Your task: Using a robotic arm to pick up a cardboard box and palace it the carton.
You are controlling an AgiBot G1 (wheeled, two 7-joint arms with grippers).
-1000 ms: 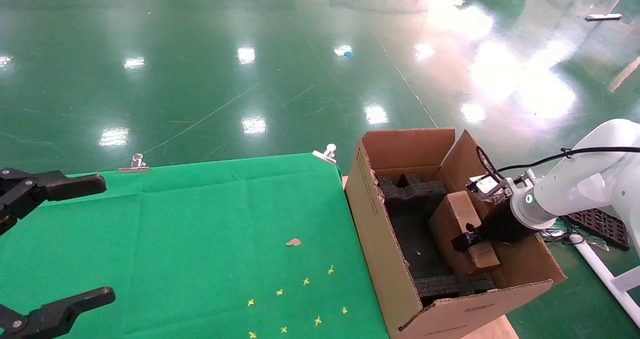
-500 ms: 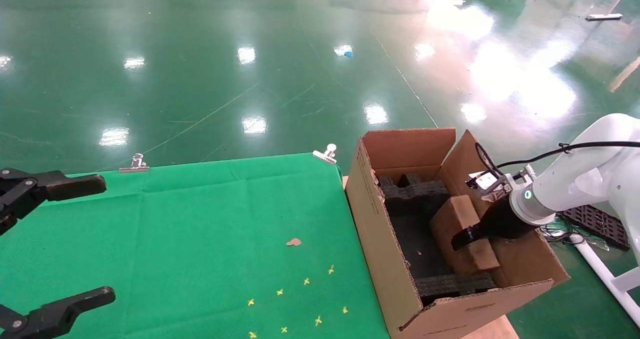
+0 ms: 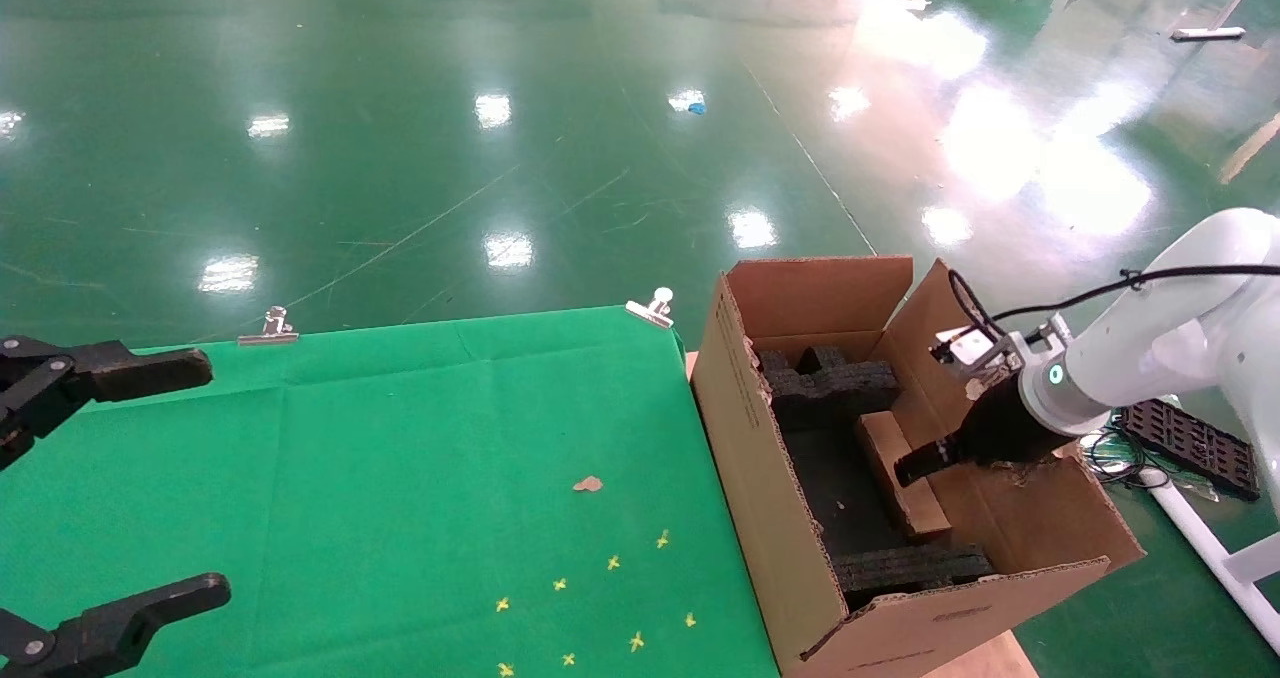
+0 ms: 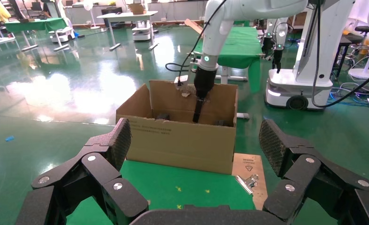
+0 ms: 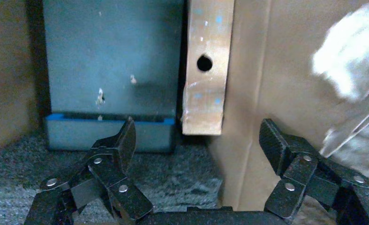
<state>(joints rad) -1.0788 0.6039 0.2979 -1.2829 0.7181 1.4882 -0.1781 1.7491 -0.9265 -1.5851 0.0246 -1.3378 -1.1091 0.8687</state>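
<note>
**Box resting inside the carton, right jaws spread wide above it**

The cardboard box (image 3: 903, 474) stands on its narrow edge inside the carton (image 3: 770, 498), leaning against the wall on the arm's side, its small round hole (image 5: 204, 62) showing in the right wrist view. The robotic arm (image 3: 1150, 358) reaches over the carton's torn flap, and the right gripper (image 3: 915, 463) hangs just above the box with its jaws wide and holding nothing. Black foam blocks (image 3: 830, 383) sit at the far and near ends of the carton, flanking the box. The left gripper (image 3: 100, 488) is parked over the green surface (image 3: 400, 478), jaws wide. Metal clips (image 3: 650, 308) pin the cloth's far edge; yellow marks (image 3: 610, 563) dot it.
</note>
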